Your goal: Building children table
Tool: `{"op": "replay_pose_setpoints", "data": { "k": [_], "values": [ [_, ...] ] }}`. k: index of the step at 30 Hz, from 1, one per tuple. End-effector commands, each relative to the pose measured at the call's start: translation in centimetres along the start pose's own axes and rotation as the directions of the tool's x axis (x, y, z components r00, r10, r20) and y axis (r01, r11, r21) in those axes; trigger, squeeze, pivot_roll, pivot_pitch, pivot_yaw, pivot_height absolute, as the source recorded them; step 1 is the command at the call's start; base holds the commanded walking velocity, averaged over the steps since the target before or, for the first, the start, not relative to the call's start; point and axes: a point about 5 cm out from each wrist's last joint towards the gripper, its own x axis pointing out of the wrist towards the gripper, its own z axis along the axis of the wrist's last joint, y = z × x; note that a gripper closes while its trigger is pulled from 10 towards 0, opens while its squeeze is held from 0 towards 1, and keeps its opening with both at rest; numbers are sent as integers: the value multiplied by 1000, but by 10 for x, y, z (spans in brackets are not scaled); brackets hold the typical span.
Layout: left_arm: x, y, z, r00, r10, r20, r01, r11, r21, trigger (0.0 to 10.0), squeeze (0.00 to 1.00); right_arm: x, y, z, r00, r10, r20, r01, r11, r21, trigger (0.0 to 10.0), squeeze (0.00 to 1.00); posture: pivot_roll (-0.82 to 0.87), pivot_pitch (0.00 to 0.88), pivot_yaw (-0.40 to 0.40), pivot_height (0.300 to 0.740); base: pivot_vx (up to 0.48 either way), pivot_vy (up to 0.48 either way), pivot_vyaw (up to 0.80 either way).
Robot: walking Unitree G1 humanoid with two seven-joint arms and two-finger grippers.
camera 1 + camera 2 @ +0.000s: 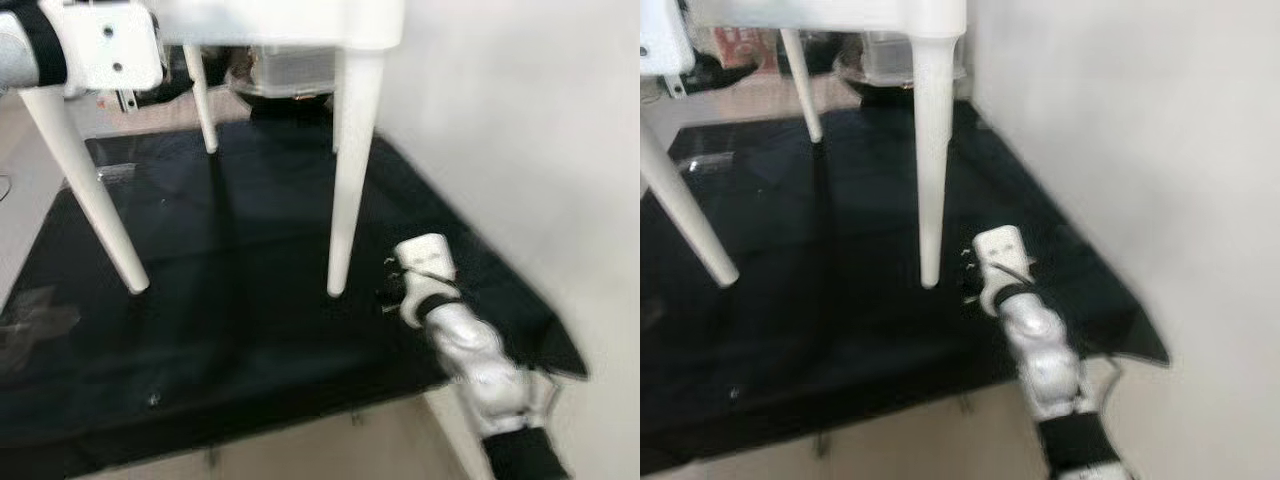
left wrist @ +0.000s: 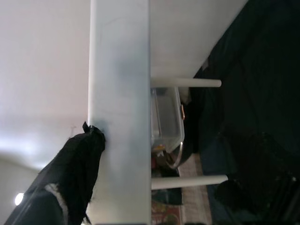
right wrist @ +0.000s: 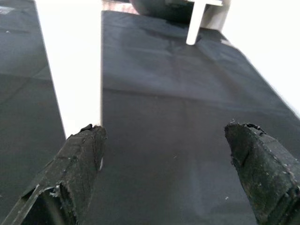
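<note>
The white children's table [image 1: 300, 30] stands upright on a black mat [image 1: 240, 330], legs down, next to the white wall [image 1: 520, 120]. The left hand [image 2: 93, 140] looks pressed against the tabletop's edge, grip hard to tell. The right hand [image 3: 164, 154] hangs spread wide, low by the near leg [image 1: 350, 180].
</note>
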Motion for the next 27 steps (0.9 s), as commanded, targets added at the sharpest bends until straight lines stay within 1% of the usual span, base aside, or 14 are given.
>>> {"op": "replay_pose_setpoints", "data": {
  "k": [1, 4, 10, 11, 12, 13, 14, 16, 19, 20, 21, 24, 26, 27],
  "values": [
    [-13, 7, 11, 999, 51, 15, -52, 998, 42, 10000, 0, -9, 2, 7, 997, 51, 49, -52, 998, 30, 10000, 1000, 7, 0, -14, 740, 0, 0, 0],
    [-27, 13, 33, 982, 185, 45, -190, 973, 132, 10000, 0, -17, 3, 5, 994, 85, 65, -88, 996, 36, 10000, 1000, 15, 0, -26, 740, 0, 0, 0],
    [-33, 9, 47, 960, 266, 82, -275, 954, 122, 10000, 0, -12, 0, 4, 997, 56, 51, -57, 998, 24, 10000, 1000, 24, 0, -40, 740, 0, 0, 0],
    [-36, -1, 50, 946, 315, 82, -321, 945, 65, 10000, 0, -9, -1, 4, 998, 33, 44, -33, 999, 19, 10000, 0, 41, 0, -56, 740, 0, 0, 0],
    [-38, -30, 45, 944, 329, 16, -327, 943, -66, 10000, 0, -4, -1, 4, 999, 20, 39, -20, 1000, 14, 10000, 0, 50, 0, -55, 740, 0, 0, 0],
    [-38, -30, 45, 944, 329, 16, -327, 943, -66, 10000, 0, -4, -1, 4, 999, 20, 39, -20, 1000, 14, 10000, 0, 50, 0, -55, 740, 0, 0, 0],
    [-40, -67, 39, 947, 315, -70, -323, 923, -210, 10000, 0, -2, -2, 6, 999, 6, 38, -7, 1000, 11, 10000, 0, 57, 0, -57, 740, 0, 0, 0],
    [-40, -67, 39, 947, 315, -70, -323, 923, -210, 10000, 0, -2, -2, 6, 999, 6, 38, -7, 1000, 11, 10000, 0, 57, 0, -57, 740, 0, 0, 0],
    [-53, -183, 38, 919, 197, -342, -367, 745, -557, 10000, 0, 2, -9, 11, 998, -38, 40, 37, 999, 23, 10000, 0, 55, 0, -65, 740, 0, 0, 0],
    [-53, -183, 38, 919, 197, -342, -367, 745, -557, 10000, 0, 2, -9, 11, 998, -38, 40, 37, 999, 23, 10000, 0, 55, 0, -65, 740, 0, 0, 0],
    [-55, -205, 40, 891, 178, -417, -419, 672, -611, 10000, 0, 3, -10, 11, 998, -43, 39, 42, 999, 22, 10000, 0, 59, 0, -70, 740, 0, 0, 0],
    [-57, -216, 42, 867, 169, -468, -462, 626, -629, 10000, 0, 3, -11, 12, 998, -44, 40, 43, 999, 21, 10000, 0, 57, 0, -70, 740, 0, 0, 0],
    [-53, -235, 46, 816, 156, -556, -548, 511, -662, 10000, 0, 3, -6, 12, 999, -20, 44, 19, 999, 28, 10000, 0, 58, 0, -69, 740, 0, 0, 0],
    [-53, -235, 46, 816, 156, -556, -548, 511, -662, 10000, 0, 3, -6, 12, 999, -20, 44, 19, 999, 28, 10000, 0, 58, 0, -69, 740, 0, 0, 0]
  ]
}}
